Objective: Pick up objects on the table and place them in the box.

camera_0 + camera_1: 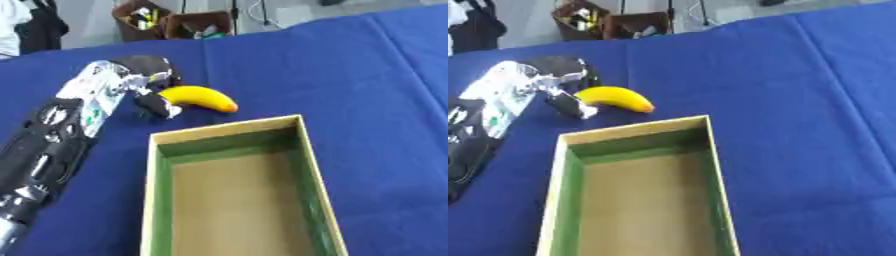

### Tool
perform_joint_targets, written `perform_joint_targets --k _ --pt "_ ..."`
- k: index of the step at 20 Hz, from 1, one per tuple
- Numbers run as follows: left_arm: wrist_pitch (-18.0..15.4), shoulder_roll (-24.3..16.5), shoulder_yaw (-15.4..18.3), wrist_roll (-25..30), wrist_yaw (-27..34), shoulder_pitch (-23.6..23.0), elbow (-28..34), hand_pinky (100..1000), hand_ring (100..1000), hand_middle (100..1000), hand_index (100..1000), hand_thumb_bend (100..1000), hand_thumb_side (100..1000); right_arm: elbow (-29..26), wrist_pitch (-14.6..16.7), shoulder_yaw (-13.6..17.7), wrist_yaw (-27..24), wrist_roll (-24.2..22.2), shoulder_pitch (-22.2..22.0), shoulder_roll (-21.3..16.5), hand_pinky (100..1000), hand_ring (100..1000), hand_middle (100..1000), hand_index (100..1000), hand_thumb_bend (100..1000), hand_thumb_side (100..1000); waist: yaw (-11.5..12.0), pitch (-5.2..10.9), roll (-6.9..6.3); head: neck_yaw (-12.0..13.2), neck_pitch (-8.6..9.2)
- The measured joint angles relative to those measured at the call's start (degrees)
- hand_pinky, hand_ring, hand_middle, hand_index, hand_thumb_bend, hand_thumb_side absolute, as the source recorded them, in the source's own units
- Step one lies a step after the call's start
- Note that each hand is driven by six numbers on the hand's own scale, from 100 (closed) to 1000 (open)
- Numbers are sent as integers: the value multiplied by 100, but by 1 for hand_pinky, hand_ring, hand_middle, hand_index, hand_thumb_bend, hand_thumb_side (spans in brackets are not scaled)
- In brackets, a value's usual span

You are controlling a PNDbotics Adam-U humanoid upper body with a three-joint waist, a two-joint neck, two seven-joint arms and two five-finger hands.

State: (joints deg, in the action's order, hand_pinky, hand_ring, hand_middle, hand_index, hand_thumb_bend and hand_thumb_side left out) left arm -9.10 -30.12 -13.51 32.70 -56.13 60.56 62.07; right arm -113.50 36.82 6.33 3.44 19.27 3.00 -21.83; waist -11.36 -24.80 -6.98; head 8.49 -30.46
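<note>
1. Box (306, 165) sits nearest the viewer: open-topped, pale rim, green inner walls, brown floor, nothing in it. Its long axis runs away from the viewer; its far short wall faces the banana.
2. Banana (203, 97) lies on the blue bench (367, 75) just beyond the box's far-left corner, close to it but not touching. Its long axis runs crosswise, roughly parallel to the box's far wall, and the orange-tinted tip points toward the box's right side.
3. Left hand (149, 82) comes in along the box's left side, with the arm running from beside the box's near-left corner up to the banana's left end. The fingers (160, 106) are curled around that end, one dark finger on the box side of the fruit and the palm over the far side. It looks like contact, but blur stops me being sure the grip is closed all the way round.
4. Right hand shows in neither view, so the left is the only hand near the fruit.
5. Key relation: the banana sticks out from the hand to the right, and the box opening lies straight back toward the viewer from it. My read is that the carry is short, a lift over the far wall.
6. Risk, as a guess: held by one end, the free end could droop and catch the rim.
</note>
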Motion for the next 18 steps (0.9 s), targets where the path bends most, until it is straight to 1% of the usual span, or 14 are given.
perform_joint_targets --k 6,8,14,18 --pt "20 16 0 -30 -84 1 -3 449 569 529 677 180 482 0 -4 0 0 4 0 27 737 612 571 738 100 618 -28 0 -1 0 19" --pt "16 32 0 -60 -95 2 -5 425 547 497 647 164 481 0 -7 1 0 7 0 41 737 612 571 738 100 618 -28 0 -1 -2 28" --pt "82 44 0 -227 -68 3 -4 377 509 448 587 106 492 0 -24 2 0 20 -4 42 738 613 571 738 100 620 -21 0 0 -5 28" --pt "188 44 0 -379 -20 3 3 357 498 432 568 100 499 0 -26 2 0 23 -34 42 739 613 572 738 100 619 -8 3 1 -7 28"
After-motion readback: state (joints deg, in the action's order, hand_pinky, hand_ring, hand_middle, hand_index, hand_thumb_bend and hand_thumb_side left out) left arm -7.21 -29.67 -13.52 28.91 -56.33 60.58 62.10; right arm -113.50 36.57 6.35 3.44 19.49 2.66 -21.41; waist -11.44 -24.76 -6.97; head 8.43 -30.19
